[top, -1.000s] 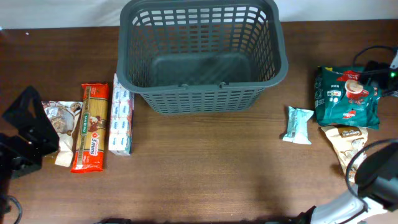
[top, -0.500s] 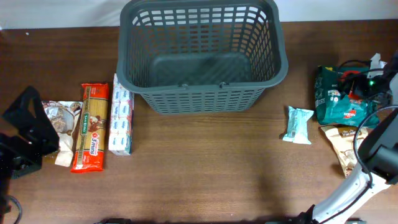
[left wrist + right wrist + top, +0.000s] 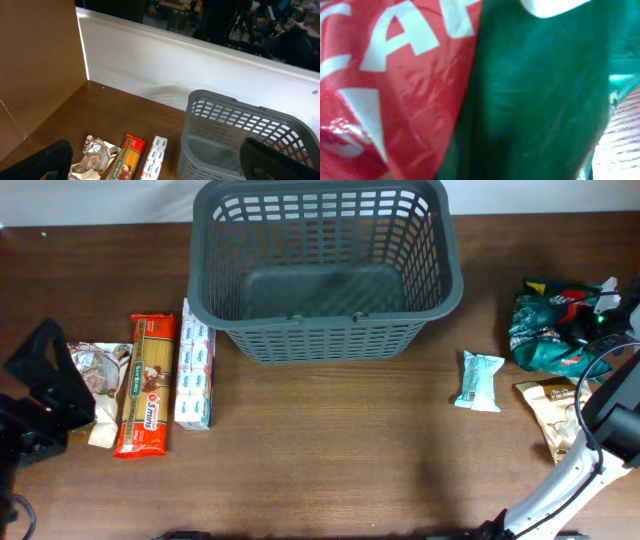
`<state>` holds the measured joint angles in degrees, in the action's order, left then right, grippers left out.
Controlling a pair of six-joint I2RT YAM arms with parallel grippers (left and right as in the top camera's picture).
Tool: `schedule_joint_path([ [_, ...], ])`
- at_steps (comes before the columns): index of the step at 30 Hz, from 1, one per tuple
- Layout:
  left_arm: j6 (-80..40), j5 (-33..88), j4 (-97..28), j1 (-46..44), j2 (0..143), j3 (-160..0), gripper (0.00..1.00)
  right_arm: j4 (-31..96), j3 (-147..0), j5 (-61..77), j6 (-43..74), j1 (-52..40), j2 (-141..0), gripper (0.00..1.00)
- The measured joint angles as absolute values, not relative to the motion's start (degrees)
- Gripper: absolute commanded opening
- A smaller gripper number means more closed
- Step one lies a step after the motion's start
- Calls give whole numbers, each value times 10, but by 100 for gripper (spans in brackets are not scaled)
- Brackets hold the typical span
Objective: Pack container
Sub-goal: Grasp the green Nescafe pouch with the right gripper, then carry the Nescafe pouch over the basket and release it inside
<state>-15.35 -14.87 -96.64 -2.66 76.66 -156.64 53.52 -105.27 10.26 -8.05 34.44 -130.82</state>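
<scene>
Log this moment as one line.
left gripper open | right gripper shut on green bag | basket empty

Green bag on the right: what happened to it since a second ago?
The right gripper came down onto the green bag and pinched it, so the bag is scrunched up now. The basket, the pasta packet and the small blue packet stayed put.

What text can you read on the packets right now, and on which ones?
"3 mins": long orange-red pasta packet.
"AP", seemingly, in cropped white capitals: red panel of the crumpled green foil bag, right wrist view.
Too small to read: blue-and-white carton, pale teal wrapper, beige pouch, silvery snack bag.
Dark-grey plastic lattice basket: no text.
</scene>
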Motion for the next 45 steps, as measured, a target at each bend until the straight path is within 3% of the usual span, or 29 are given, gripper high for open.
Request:
schedule_joint_path([
  [13,-154,-149,-966,-27,767,-1566,99,684,-1186,166,-57,329,-1340,3],
  [24,-154,-149,-966,-27,766,-1566,99,825,-1566,177,-46,277,-1310,4],
  [33,-154,-149,-966,-27,767,-1566,99,881,-1769,196,-46,81,-1209,3],
  [39,-154,-149,-966,-27,767,-1566,99,887,-1779,183,-47,-58,-1183,3],
  [45,-154,-149,-966,-27,767,-1566,100,874,-1727,137,-47,-126,-1214,4],
])
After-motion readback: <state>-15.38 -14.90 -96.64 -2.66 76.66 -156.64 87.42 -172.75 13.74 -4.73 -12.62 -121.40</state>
